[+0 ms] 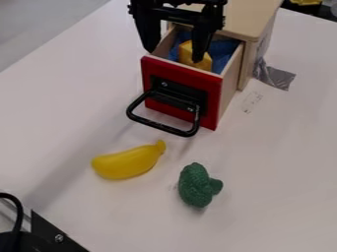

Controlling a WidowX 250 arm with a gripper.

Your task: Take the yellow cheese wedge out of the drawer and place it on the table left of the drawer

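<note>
Black two-finger gripper (175,55) over open red-fronted wooden drawer (178,70), fingers wide apart, nothing clasped; yellow block (186,53) inside, beside one fingertip. Yellow plastic banana (128,161) on table. Judged step: positioning; next move calls for clearance from drawer walls.

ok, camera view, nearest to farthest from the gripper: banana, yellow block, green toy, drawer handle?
1. Yellow block: in the drawer, right by the gripper
2. Drawer handle: on the red front
3. Banana: below the handle, view's left
4. Green toy: lower, view's right of the banana
</note>
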